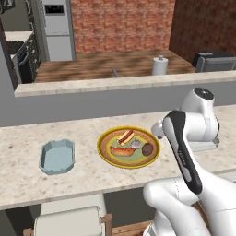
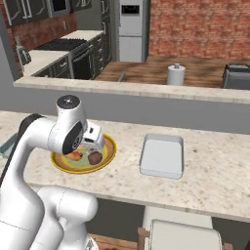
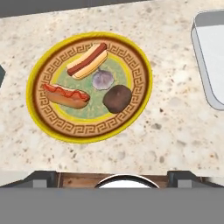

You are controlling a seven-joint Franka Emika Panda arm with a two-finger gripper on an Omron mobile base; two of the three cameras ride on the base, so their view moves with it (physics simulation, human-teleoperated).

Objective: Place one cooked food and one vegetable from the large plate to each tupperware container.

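Observation:
The large plate (image 3: 40,72) with a yellow-brown patterned rim and green centre lies on the counter straight below my gripper (image 3: 113,178). The gripper's dark fingertips (image 3: 41,177) stand wide apart, open and empty, well above the food. Two hot dogs (image 3: 87,60) (image 3: 65,96), a pale purple bulb (image 3: 103,79) and a dark brown round lump (image 3: 117,99) lie on the plate. The light-blue octagonal container (image 1: 57,156) sits empty to the plate's (image 1: 105,148) left. The grey-white rectangular container (image 2: 162,156) sits empty to the plate's right.
A raised ledge (image 1: 115,84) runs behind the counter. Beyond it stand a paper towel roll (image 1: 160,66) and a toaster (image 1: 214,61). Chair backs (image 1: 69,222) stand below the counter's front edge. Bare counter lies between the plate and each container.

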